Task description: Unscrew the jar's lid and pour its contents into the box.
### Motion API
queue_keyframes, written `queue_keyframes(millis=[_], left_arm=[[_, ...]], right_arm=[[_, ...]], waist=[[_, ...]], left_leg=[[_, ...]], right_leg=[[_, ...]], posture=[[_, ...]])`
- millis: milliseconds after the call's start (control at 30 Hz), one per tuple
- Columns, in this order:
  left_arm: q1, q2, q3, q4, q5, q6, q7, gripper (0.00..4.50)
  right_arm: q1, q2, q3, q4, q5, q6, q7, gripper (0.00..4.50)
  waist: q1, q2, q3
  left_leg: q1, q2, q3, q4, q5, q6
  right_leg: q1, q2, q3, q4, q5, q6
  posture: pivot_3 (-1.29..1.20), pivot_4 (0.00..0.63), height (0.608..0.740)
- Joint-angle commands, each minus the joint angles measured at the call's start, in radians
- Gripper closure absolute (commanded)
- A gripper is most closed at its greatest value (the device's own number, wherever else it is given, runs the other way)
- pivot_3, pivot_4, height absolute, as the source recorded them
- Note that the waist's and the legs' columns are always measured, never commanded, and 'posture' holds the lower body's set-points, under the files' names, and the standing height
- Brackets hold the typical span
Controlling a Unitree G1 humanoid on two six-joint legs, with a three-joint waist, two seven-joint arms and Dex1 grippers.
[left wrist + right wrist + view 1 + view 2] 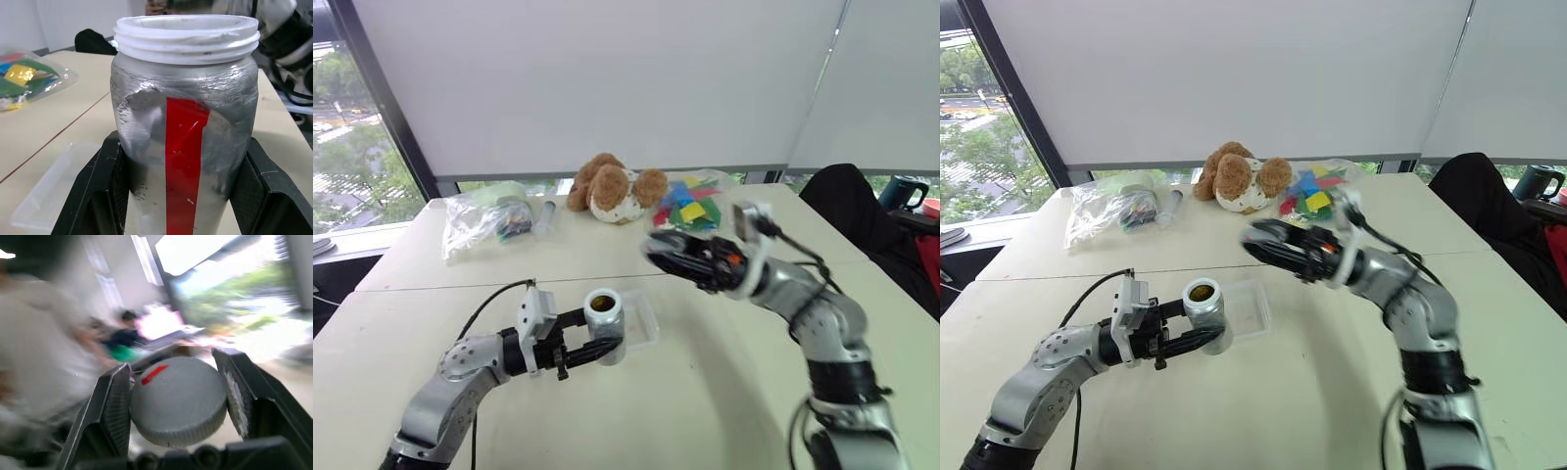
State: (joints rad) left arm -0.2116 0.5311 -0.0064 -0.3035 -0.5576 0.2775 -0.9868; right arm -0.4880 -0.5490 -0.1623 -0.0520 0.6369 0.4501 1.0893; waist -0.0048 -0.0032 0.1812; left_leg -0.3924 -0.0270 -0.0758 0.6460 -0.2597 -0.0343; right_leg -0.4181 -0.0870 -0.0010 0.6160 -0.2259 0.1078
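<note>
The left gripper (592,351) is clamped on the jar (604,326), one black finger (95,196) pressed to each side, holding it upright above the table (705,392). The jar's mouth is bare and open, its white threaded rim showing, and brown contents (601,304) sit inside. A red stripe runs down the jar's silver side.

The box (641,318) lies flat on the table just behind and beside the jar — its near edge partly hidden by the jar, its far rim near the seam between the two tabletops.

The right gripper (178,404) is raised over the table, apart from the jar and toward the right, pinching the lid (178,401) by its ribbed edge between both fingers; a red mark shows on the lid's top.

Open tabletop spreads in front of and to the right of the jar. Along the far edge sit a plastic bag (484,220), a clear tube (545,215), a stuffed dog (612,188) and a bag of coloured pieces (690,206) — all well apart from the box.
</note>
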Motion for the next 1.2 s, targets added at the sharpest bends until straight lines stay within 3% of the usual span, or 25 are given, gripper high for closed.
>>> queue_keyframes(millis=[33, 233, 467, 500, 633, 833, 1033, 1200], left_arm=[[-0.013, 0.012, 0.044, 0.0, -0.019, -0.012, -0.005, 2.45], [-0.003, 0.026, 0.083, 0.029, -0.028, -0.017, -0.02, 2.45], [-0.011, 0.034, 0.102, 0.06, -0.033, -0.023, -0.031, 2.45], [-0.011, 0.037, 0.105, 0.062, -0.035, -0.024, -0.034, 2.45], [-0.028, 0.057, 0.123, 0.083, -0.062, 0.013, -0.044, 2.45], [-0.112, 0.128, 0.134, 0.166, -0.058, 0.045, -0.104, 2.45], [-0.232, 0.15, 0.055, 0.318, 0.183, -0.132, -0.051, 2.45], [-0.323, 0.128, -0.004, 0.455, 0.397, -0.344, 0.061, 2.45]], right_arm=[[0.098, -0.051, -0.06, 0.147, -0.129, -0.278, 0.058, 2.23], [0.148, -0.042, -0.152, 0.611, -0.234, -0.624, -0.024, 2.23], [0.128, 0.006, -0.215, 0.807, -0.226, -0.762, -0.133, 2.23], [0.135, 0.007, -0.215, 0.799, -0.22, -0.754, -0.127, 1.43], [0.179, -0.017, -0.23, 0.653, -0.167, -0.71, -0.087, 0.11], [0.282, -0.105, -0.204, 0.26, -0.073, -0.5, -0.04, 0.11], [0.376, -0.152, -0.078, -0.119, -0.009, -0.311, 0.003, 0.11], [0.369, -0.115, -0.003, -0.248, -0.002, -0.244, -0.043, 0.11]], waist=[[-0.006, 0.0, 0.0], [-0.014, 0.001, 0.001], [-0.012, 0.002, 0.001], [-0.012, 0.002, 0.001], [-0.009, 0.002, 0.001], [-0.008, 0.002, 0.001], [-0.007, 0.002, 0.001], [-0.005, 0.002, 0.002]], left_leg=[[0.0, 0.0, 0.0, 0.0, 0.0, 0.0], [0.005, 0.004, 0.005, 0.0, 0.0, 0.0], [0.005, 0.004, 0.007, 0.0, 0.0, 0.0], [0.005, 0.004, 0.007, 0.0, 0.0, 0.0], [0.006, 0.004, 0.008, 0.0, 0.0, 0.0], [0.006, 0.004, 0.008, 0.0, 0.0, 0.0], [0.006, 0.004, 0.008, 0.0, 0.0, 0.001], [0.005, 0.004, 0.008, 0.001, 0.0, 0.001]], right_leg=[[0.0, 0.0, 0.0, 0.0, 0.0, 0.0], [0.002, 0.004, 0.004, 0.002, 0.0, -0.001], [0.002, 0.005, 0.008, 0.001, 0.0, -0.002], [0.002, 0.005, 0.008, 0.001, 0.0, -0.002], [0.002, 0.005, 0.009, 0.001, 0.0, -0.002], [0.002, 0.005, 0.01, 0.002, 0.0, -0.001], [0.002, 0.005, 0.01, 0.001, 0.0, -0.001], [0.002, 0.005, 0.01, 0.001, 0.0, -0.001]], posture=[[0.0, 0.15, 0.74], [0.0, 0.15, 0.74], [0.0, 0.15, 0.74], [0.0, 0.15, 0.74], [0.0, 0.15, 0.74], [0.0, 0.15, 0.74], [0.0, 0.15, 0.74], [0.0, 0.15, 0.74]])
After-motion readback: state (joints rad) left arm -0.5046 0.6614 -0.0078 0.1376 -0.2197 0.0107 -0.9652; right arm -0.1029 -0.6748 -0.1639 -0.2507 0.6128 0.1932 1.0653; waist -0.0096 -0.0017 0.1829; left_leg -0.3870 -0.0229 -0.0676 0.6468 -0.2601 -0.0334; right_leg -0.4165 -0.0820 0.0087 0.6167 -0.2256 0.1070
